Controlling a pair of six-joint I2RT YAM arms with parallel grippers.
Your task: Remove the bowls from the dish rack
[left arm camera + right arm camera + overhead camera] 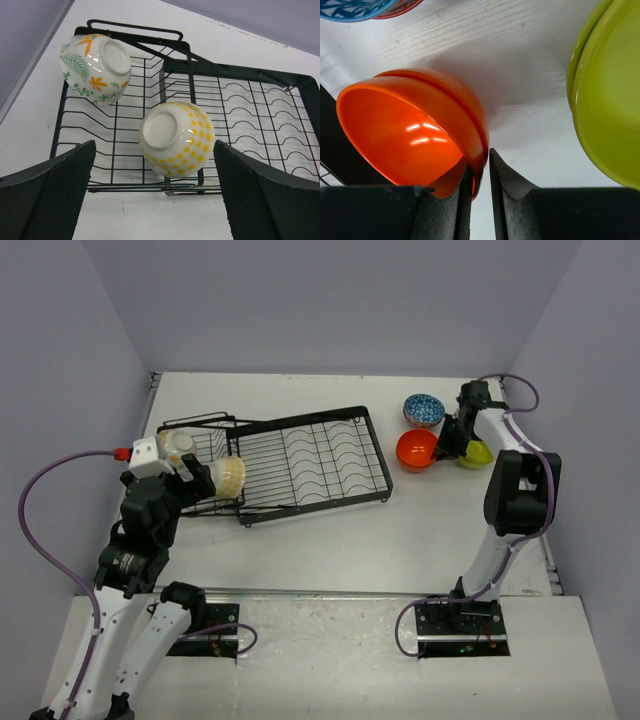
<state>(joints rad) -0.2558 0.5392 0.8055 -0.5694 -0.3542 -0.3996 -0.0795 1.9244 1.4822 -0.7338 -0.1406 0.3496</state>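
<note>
The right tool stood barely parted astride the rim of the orange bowl on the counter; whether it pinched could not be told. The left tool, spread wide and empty, hung over the yellow-dotted bowl, which lay upside down in the dish rack.

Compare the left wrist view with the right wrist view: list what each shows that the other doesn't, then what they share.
Left wrist only: a leaf-patterned bowl and a yellow-dotted bowl upside down in the dish rack, and the wide-open left claw.
Right wrist only: the orange bowl, the lime green bowl beside it, the edge of a blue patterned bowl, and the right claw, its fingers flanking the orange bowl's rim.
Both: the white table and the black dish rack.
</note>
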